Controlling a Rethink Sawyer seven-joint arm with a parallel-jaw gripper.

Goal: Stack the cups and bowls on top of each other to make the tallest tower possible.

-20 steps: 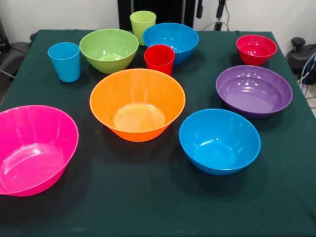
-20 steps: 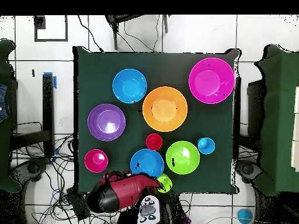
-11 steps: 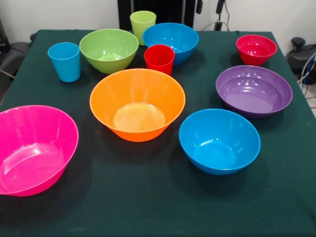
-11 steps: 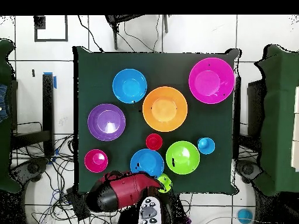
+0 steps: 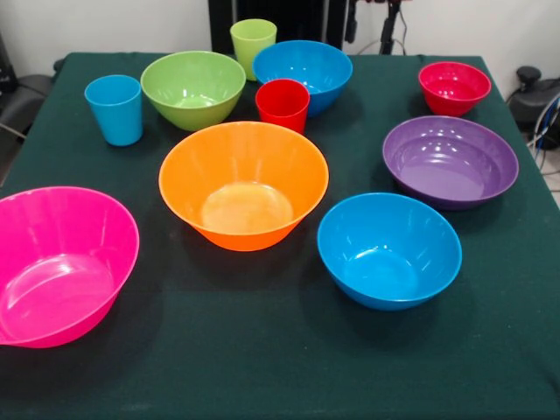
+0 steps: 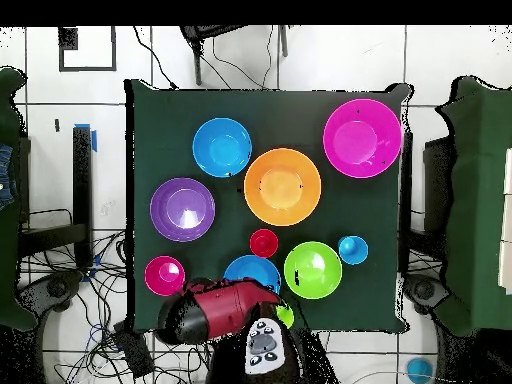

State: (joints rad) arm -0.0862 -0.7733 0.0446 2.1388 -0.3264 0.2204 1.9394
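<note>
Hanging at the table's (image 5: 262, 376) edge, the pincer (image 5: 351, 19) shows only a dark tip under the arm (image 6: 215, 310), so I cannot tell whether it is apart or together. Nearest it sit a blue bowl (image 5: 302, 72), lime cup (image 5: 253, 39), red bowl and red cup (image 5: 283, 103). Farther off stand the green bowl (image 5: 192, 87), blue cup (image 5: 115, 108), orange bowl (image 5: 243, 184) and purple bowl (image 5: 450, 160). The other blue bowl (image 5: 388, 249) and pink bowl (image 5: 57, 262) are farthest. Each stands alone, unstacked.
</note>
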